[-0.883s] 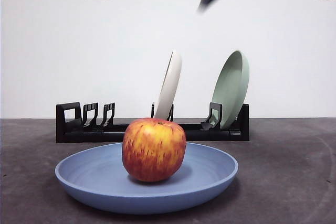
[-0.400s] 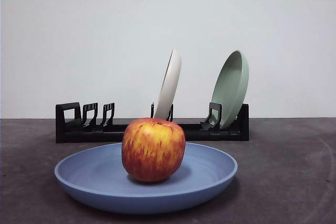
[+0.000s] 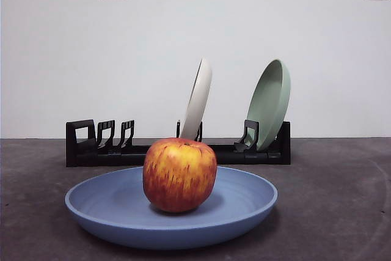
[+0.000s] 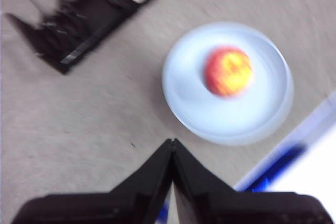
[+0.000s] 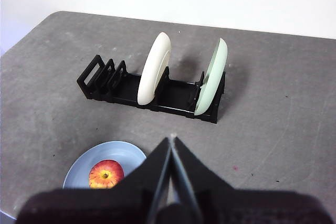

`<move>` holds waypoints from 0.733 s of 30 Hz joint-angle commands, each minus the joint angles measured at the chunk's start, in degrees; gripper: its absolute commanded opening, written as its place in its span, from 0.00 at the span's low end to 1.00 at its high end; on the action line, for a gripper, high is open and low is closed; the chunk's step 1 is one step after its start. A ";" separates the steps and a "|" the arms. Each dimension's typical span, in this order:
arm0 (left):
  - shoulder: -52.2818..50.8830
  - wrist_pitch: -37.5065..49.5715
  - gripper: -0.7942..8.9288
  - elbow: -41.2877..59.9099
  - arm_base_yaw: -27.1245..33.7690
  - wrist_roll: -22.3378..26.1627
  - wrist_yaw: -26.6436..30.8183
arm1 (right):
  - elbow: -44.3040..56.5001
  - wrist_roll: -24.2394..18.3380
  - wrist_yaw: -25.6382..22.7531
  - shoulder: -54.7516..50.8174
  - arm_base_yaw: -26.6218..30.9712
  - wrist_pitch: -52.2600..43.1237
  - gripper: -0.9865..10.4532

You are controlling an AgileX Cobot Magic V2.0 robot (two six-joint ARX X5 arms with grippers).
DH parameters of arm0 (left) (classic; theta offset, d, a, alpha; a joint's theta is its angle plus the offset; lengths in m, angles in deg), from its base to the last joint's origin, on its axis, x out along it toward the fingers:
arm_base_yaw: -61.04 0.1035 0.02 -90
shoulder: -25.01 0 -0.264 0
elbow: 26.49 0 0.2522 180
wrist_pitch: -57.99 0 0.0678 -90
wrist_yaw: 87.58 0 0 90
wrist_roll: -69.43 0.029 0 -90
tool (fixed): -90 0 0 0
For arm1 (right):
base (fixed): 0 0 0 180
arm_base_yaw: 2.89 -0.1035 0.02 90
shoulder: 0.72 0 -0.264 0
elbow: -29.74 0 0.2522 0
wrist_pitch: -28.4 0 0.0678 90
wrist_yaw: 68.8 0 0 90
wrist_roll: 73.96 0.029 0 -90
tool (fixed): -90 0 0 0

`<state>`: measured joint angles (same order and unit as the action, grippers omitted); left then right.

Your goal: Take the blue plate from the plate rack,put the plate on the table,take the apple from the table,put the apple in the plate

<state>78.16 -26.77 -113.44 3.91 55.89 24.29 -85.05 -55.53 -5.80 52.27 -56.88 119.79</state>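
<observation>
The left hand (image 4: 172, 148) has its two black jaws pressed together with nothing between them, and it hangs high above the dark grey rough surface (image 4: 79, 129), off to one side of the wide, round, light-blue plate (image 4: 184, 103). The right hand (image 5: 171, 145) is also pressed together and holds nothing; it is up high too, with the blue plate below and the long, low black plastic plate rack (image 5: 121, 90) past it. The round red and yellow apple (image 3: 179, 175) sits in the middle of the blue plate (image 3: 244, 203), and the plate lies flat on the surface (image 3: 342, 200), in front of the rack (image 3: 98, 145). A cream-white plate (image 3: 197, 101) and a sage-green plate (image 3: 269, 103) stand on edge in the rack behind the apple. I think every step is done: the plate is out of the rack and the apple is in it. The next move looks like just keeping both arms away and not bumping anything. The left wrist picture is blurry, so the rack there is only a dark smear. In the right wrist picture the hand covers part of the blue plate. The front picture shows no arm at all.
</observation>
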 commanded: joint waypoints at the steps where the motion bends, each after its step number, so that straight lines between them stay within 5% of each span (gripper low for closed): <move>1: -0.74 2.73 0.08 0.02 6.49 0.02 -0.50 | 0.00 -0.02 -0.09 0.09 -0.02 1.16 0.09; 8: -4.26 10.34 0.08 0.20 30.21 1.86 -7.23 | 0.00 -0.02 -0.09 0.09 -0.02 1.16 0.09; 12: -9.57 18.49 0.08 2.71 41.29 9.86 -7.32 | 0.00 -0.02 -0.09 0.09 -0.02 1.16 0.09; 17: -19.47 30.97 0.08 13.97 48.92 22.08 -7.50 | 0.00 -0.02 -0.09 0.11 -0.02 1.16 0.09; 22: -30.80 45.13 0.08 33.57 54.60 23.45 -8.81 | 0.00 -0.02 -0.07 0.09 -0.02 1.16 0.09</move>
<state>49.02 15.74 -85.53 57.68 77.44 16.27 -85.05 -55.53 -5.80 52.41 -56.86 119.81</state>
